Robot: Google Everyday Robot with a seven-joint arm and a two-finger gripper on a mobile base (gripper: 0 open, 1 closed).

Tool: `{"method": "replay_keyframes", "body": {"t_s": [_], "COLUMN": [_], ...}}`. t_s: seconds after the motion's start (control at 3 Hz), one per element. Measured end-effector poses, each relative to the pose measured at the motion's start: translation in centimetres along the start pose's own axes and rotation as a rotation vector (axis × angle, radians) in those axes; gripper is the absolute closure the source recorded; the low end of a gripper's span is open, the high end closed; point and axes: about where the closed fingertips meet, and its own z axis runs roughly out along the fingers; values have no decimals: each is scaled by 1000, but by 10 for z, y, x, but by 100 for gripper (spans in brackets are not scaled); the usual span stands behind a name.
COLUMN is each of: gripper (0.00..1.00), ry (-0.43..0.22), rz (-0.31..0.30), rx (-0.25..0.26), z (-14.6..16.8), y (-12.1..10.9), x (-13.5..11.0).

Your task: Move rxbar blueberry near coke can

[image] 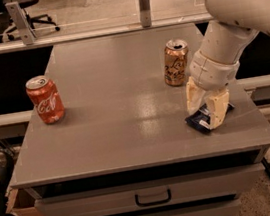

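Gripper fingers (218, 110) around rxbar blueberry (197, 120)

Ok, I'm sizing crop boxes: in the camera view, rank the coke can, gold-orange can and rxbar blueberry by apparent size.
1. coke can and gold-orange can: about alike; the coke can sits nearer, so unranked.
2. rxbar blueberry: smallest, partly hidden by the tool at the table's right front.
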Motion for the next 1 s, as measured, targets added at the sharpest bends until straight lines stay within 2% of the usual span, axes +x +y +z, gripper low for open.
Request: {"method": "replay_keyframes", "body": {"t_s": [0.33,0.67,1.0], "gripper": [100,100,100], "ry": [0,0,76], "rz": [0,0,-14], "rx": [0,0,-9], "z": [-6,-6,-27], "y": [-1,-1,-12], "x": [-1,-1,-13]}}
